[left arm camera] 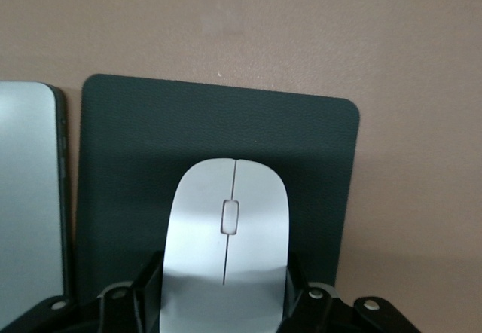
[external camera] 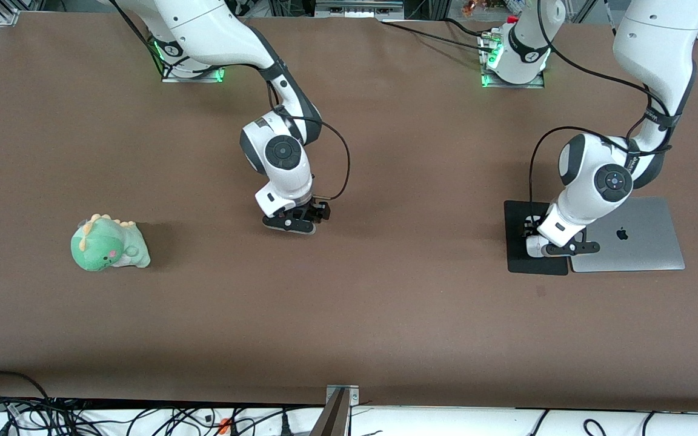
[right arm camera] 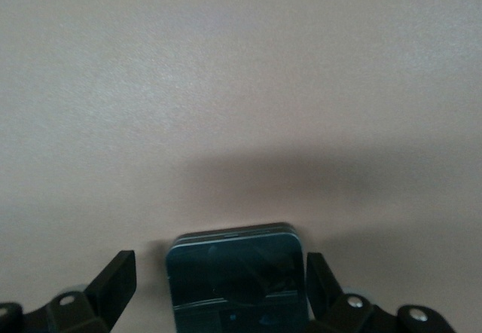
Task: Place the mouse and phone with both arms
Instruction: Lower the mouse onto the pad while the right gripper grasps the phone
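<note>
The white mouse point(left arm camera: 226, 227) lies on the black mouse pad point(left arm camera: 135, 145). My left gripper point(left arm camera: 224, 273) is low over the pad point(external camera: 521, 263), its fingers point(left arm camera: 151, 280) pressed against both sides of the mouse. In the front view the left gripper point(external camera: 552, 247) covers most of the mouse point(external camera: 535, 247). The black phone point(right arm camera: 235, 280) lies flat on the brown table at mid-table. My right gripper point(right arm camera: 220, 269) is down around it, open, with a gap between its fingers point(right arm camera: 117, 273) and the phone. In the front view the right gripper point(external camera: 296, 223) hides the phone.
A closed silver laptop point(external camera: 640, 239) lies beside the pad toward the left arm's end of the table; its edge shows in the left wrist view point(left arm camera: 30, 197). A green dinosaur plush point(external camera: 108, 244) sits toward the right arm's end. Cables run along the table's edge nearest the front camera.
</note>
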